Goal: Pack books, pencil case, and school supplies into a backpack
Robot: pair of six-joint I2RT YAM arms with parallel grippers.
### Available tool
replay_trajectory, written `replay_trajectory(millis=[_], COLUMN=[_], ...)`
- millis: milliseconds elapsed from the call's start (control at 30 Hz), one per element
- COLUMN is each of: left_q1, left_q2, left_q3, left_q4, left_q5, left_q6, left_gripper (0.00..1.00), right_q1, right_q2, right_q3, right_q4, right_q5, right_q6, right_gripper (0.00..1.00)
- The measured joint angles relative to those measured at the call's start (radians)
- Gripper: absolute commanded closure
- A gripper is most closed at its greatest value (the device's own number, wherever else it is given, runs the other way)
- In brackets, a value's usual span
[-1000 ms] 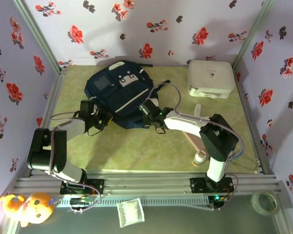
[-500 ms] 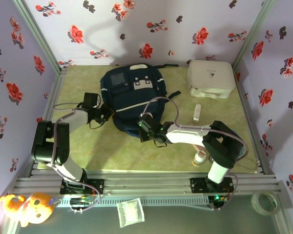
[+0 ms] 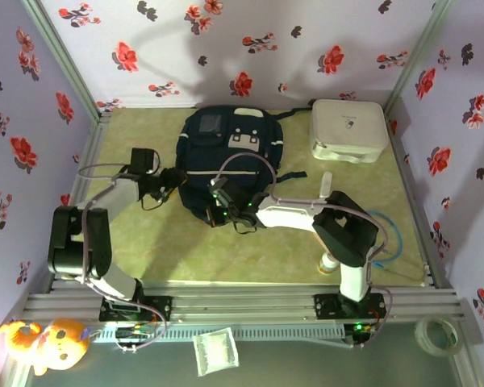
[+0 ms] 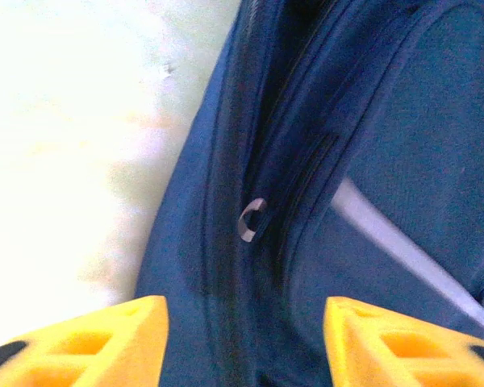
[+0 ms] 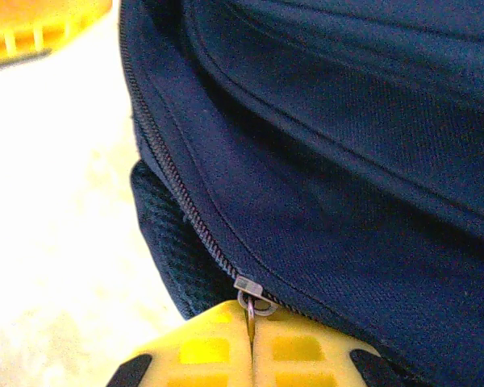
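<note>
- Navy-blue fabric is dominating the table: the backpack [image 3: 230, 153] is lying flat toward 12 o'clock, front pocket facing up.
- I am holding the right gripper [image 5: 252, 326] at the bag's 6 o'clock edge, its yellow fingers pressed together on the small metal zip pull [image 5: 254, 306]. I judge that the grip is there so the slider can be drawn along the teeth to open the bag.
- I am hovering the left gripper [image 4: 244, 322] at the bag's 8 o'clock side, its fingers standing apart with nothing between them. A second pull ring [image 4: 252, 219] is lying just ahead on the seam, so this arm is probably waiting to take that ring or brace the fabric.
- Off at the bag's 2 o'clock, the white rounded box [image 3: 348, 129] is sitting well apart, out of both arms' way.
- Packing is not yet beginning, by my reading, though the teeth beside the gripped pull are looking parted.
</note>
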Motion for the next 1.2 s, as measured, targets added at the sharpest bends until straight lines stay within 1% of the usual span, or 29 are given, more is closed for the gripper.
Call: replay_trajectory(millis=[167,300,433,600,933,967,1033,1133,1200], left_q1=[-0.002,-0.019,-0.04,-0.066,-0.074,-0.074,-0.074,-0.076,-0.077], left_q2=[-0.071,-0.081,-0.077,-0.05,0.024,0.03,0.04,0.049,0.053], left_q3=[-0.028,-0.037,-0.037,-0.037,0.002,0.006,0.013,0.016,0.016], left_q4=[-0.055,-0.069,-0.082,-0.099,-0.098,-0.098,-0.098,-0.099,-0.099], left_q5=[-0.002,-0.002,-0.008,-0.065,-0.092,-0.093,-0.095,-0.1,-0.109], left_q6=[-0.001,-0.005,-0.007,-0.017,-0.018,-0.019,-0.018,-0.017,-0.019], left_gripper=[0.39,0.39,0.46,0.52,0.56,0.58,0.64,0.78,0.84], right_q1=[0.0,0.0,0.0,0.0,0.0,0.0,0.0,0.0,0.001], right_q2=[0.052,0.077,0.087,0.087,0.087,0.087,0.087,0.087,0.085], right_q3=[0.074,0.106,0.113,0.113,0.113,0.112,0.108,0.103,0.097], right_q4=[0.006,0.006,0.006,0.005,0.005,0.005,0.005,0.006,0.006], right_q5=[-0.023,-0.033,-0.037,-0.039,-0.038,-0.038,-0.038,-0.038,-0.032], right_q6=[-0.001,-0.001,-0.001,-0.001,-0.001,-0.001,-0.001,-0.001,0.0], right_gripper=[1.0,1.0,1.0,1.0,1.0,1.0,1.0,1.0,1.0])
